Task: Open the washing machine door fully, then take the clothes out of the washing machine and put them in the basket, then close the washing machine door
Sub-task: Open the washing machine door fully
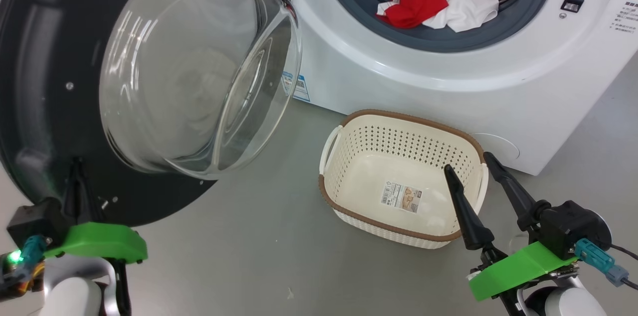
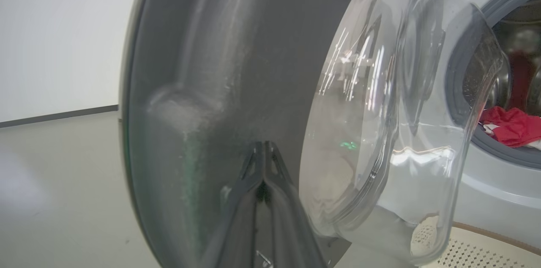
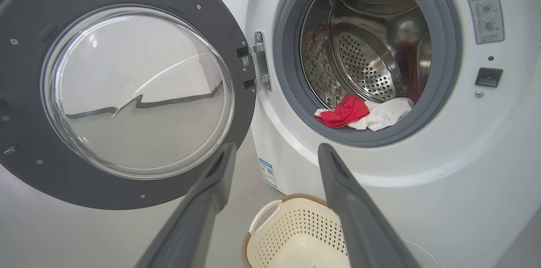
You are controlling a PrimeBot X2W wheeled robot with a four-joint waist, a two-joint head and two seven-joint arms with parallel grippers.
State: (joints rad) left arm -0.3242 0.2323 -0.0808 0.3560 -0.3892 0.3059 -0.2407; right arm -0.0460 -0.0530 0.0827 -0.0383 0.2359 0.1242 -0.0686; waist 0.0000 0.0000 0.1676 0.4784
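- The washing machine door [image 1: 45,81] stands swung open at the left of the washing machine [image 1: 398,81]. It is rigid and probably heavy, with slick glass, so its dark rim is the part to push.
- The left gripper [image 1: 76,164], fingers pressed together, has its tips at that rim's inner face.
- The clothes [image 1: 438,2] lie crumpled in the washing machine's mouth. They look soft, light and limp, so a raised fold is the place to pinch.
- The right gripper [image 1: 468,162], fingers spread and empty, hovers over the basket [image 1: 398,115] in front of the washing machine.
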